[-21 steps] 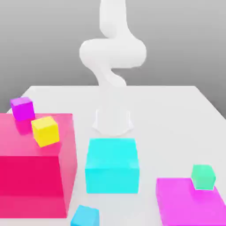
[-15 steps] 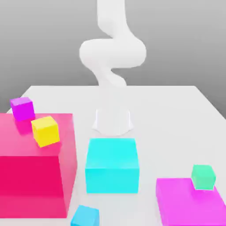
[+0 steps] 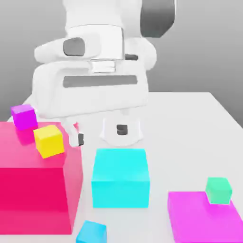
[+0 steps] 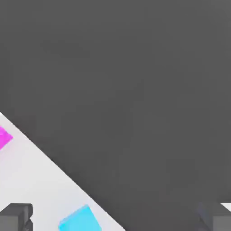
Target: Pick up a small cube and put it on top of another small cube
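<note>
Centrally, the pincer (image 3: pixel 100 135) hung above the tabletop (image 3: pixel 175 142), its two fingers apart with nothing between them. The arm (image 3: pixel 95 80) had a smooth white shell with rounded edges and dark grey insets. All the blocks were plain, flat-faced and sharp-edged, without pattern; the red block (image 3: pixel 33 190) showed a faint sheen on its upper face. The sky-blue cube (image 3: pixel 91 232) lay at the near edge of the exterior view, between the red block and the cyan block (image 3: pixel 121 180), nearer the viewer than either. It sat slightly turned, one vertical edge facing forward, and showed no long axis, its sides appearing about equal; its lower part was cut off by the frame. On the red block rested the yellow cube (image 3: pixel 49 141), turned at an angle, and the purple cube (image 3: pixel 24 116) behind it. Toward the exterior view's right, the green cube (image 3: pixel 219 191) stood at the magenta block (image 3: pixel 204 216). The cyan block was broad and squared to the view. No container was present.
</note>
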You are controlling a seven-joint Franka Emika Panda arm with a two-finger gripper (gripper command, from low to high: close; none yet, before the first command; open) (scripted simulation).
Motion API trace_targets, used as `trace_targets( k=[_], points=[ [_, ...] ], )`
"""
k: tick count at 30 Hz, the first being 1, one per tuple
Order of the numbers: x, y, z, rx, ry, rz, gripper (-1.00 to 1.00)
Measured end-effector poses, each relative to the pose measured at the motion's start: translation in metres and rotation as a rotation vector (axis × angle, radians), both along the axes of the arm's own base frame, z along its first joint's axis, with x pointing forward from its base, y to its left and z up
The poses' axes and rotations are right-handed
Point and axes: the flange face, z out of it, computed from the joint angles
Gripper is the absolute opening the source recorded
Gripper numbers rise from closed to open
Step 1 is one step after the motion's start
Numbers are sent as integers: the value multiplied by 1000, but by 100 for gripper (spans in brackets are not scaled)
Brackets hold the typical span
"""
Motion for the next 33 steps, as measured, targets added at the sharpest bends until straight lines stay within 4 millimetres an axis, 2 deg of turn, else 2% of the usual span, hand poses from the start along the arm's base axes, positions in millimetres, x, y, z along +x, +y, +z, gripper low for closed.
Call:
trace_targets(
  k=[5,11,15,16,21,22,23,27,33],
  points=[
    [2,-10,-79,-52,104,176,0],
    [-11,-24,-171,-99,230,391,0],
    [-12,-26,-227,-105,249,424,0],
    [-13,-26,-240,-105,249,425,-100],
    [-13,-26,-240,-103,252,425,-100],
    [-14,-26,-247,-103,252,425,-100],
    [-14,-26,-244,-104,251,426,-100],
    [-13,-26,-198,-104,252,426,-100],
    [-4,-38,-96,-121,215,388,-100]
  ],
)
